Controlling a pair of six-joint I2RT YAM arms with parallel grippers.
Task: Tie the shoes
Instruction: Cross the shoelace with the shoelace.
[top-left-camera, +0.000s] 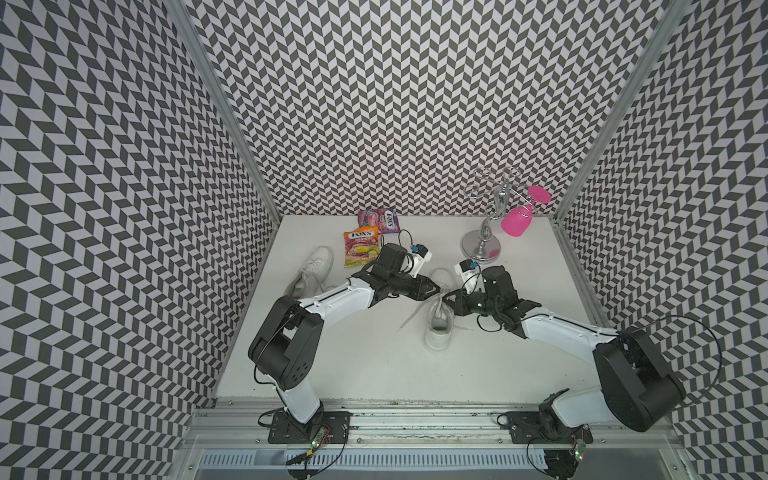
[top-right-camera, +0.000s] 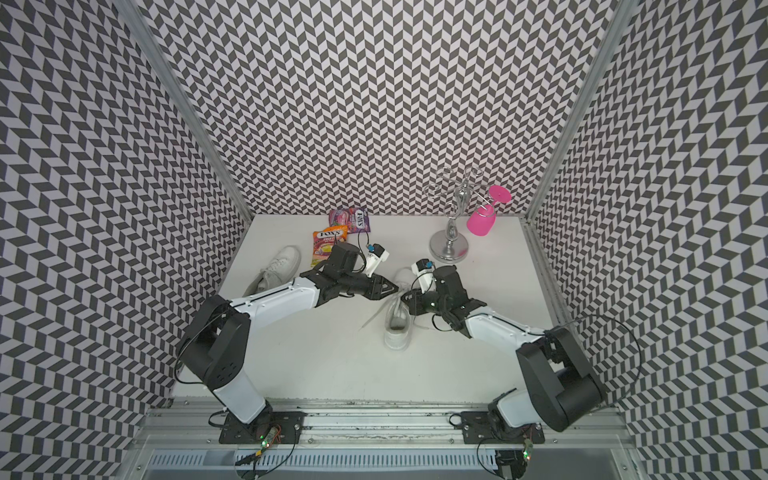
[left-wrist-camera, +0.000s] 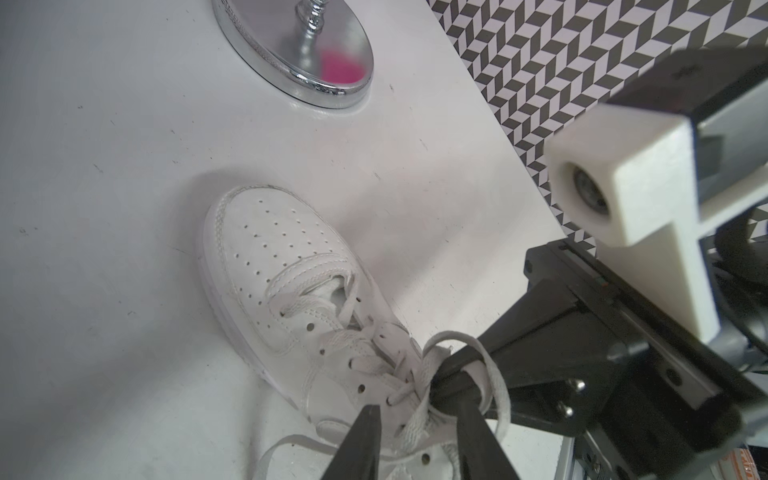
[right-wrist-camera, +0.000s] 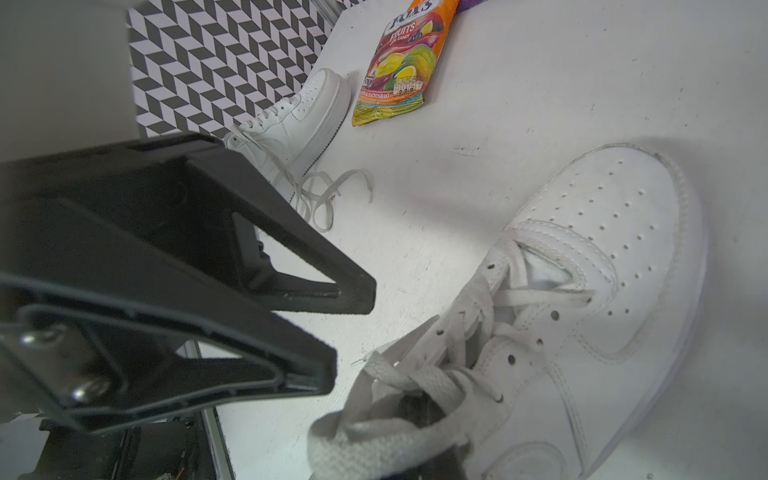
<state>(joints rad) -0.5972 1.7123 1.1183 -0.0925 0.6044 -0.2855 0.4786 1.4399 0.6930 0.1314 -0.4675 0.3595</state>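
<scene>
Here, listed from largest to smallest: a white table (top-left-camera: 519, 365) set among chevron-patterned walls (top-left-camera: 395, 104). Left arm (top-left-camera: 332, 297) and right arm (top-left-camera: 569, 332), both white and black, reaching in from the near rail and meeting over the middle of the table. A chrome stand (top-left-camera: 484, 245) at the far right of the table, with a pink glass (top-left-camera: 517, 220) hanging from it upside down. One white shoe (top-left-camera: 438, 320) in the middle of the table, toe towards the back wall, heel towards the rail, its lace (left-wrist-camera: 419, 419) undone with loose ends trailing out on both sides. A second white shoe (top-left-camera: 313, 268) well apart at the left edge, partly behind the left arm, laces loose beside it. An orange candy bag (top-left-camera: 361, 247) just beyond that second shoe, and a purple candy bag (top-left-camera: 380, 220) next to it near the back wall. Left gripper (left-wrist-camera: 419, 432): fingers apart, empty, just to the left of the middle shoe's lace. Right gripper (left-wrist-camera: 451, 380): fingers pressed together on a loop of the same lace, which wraps around their tips.
</scene>
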